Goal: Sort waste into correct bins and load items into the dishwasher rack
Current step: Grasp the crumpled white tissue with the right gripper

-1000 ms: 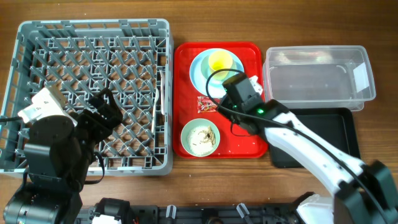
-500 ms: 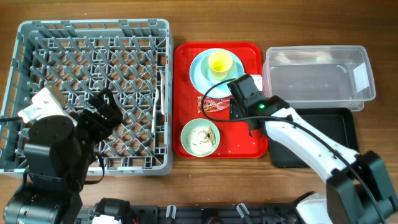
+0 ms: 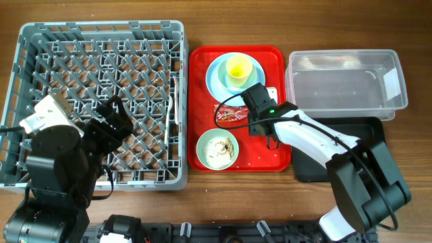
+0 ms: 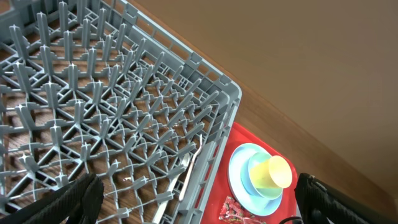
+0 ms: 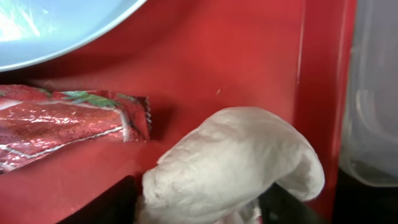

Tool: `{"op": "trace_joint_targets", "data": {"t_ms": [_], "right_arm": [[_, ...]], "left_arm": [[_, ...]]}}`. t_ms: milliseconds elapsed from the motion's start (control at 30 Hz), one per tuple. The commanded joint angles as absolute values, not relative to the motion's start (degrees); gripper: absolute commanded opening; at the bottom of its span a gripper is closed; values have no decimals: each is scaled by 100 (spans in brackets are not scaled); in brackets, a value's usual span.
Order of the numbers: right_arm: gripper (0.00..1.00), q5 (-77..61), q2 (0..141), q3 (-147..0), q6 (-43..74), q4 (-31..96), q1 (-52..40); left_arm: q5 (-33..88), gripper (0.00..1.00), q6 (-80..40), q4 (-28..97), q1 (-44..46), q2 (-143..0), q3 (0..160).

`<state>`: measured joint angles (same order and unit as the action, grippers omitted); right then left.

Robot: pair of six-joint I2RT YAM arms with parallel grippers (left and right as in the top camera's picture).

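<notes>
As crumpled white tissue [image 5: 236, 155] sits within right tool [image 5: 199, 208], grip unclear, crinkled red wrapper [image 5: 62, 124] beside, left tool [image 4: 196, 205] splayed

The overhead view looks straight down on the whole bench [image 3: 202, 20]. The left wrist view slants from behind the left tool [image 4: 199, 208] across the rack [image 4: 93, 106] to the red tray [image 4: 235, 140] beyond. The right wrist view peers very closely at the tray just ahead of the right tool [image 5: 199, 205]. All three views share the wrapper [image 5: 62, 124].

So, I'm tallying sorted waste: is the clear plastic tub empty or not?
Empty: overhead, the clear plastic tub shows only its bare bottom and white label; the red wrapper lies on the red tray.
</notes>
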<state>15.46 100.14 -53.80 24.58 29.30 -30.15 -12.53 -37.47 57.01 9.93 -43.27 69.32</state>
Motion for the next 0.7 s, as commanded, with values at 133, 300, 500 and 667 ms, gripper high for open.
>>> {"op": "trace_joint_targets", "data": {"t_ms": [133,300,500,667], "right_arm": [[42,405,10082,-5369,1962,3122,-3129],[43,521,10016,-5371,1664,3546,-3452],[54,659,9185,-5378,1649,3546,-3463],[71,659,8820,-5378,1656,3592,-3463]], "left_arm": [[-1288,100,-3820,5690,952,-4318,6976],[-1288,100,-3820,5690,952,-4318,6976],[-1288,100,-3820,5690,952,-4318,6976],[-1288,100,-3820,5690,952,-4318,6976]]}}
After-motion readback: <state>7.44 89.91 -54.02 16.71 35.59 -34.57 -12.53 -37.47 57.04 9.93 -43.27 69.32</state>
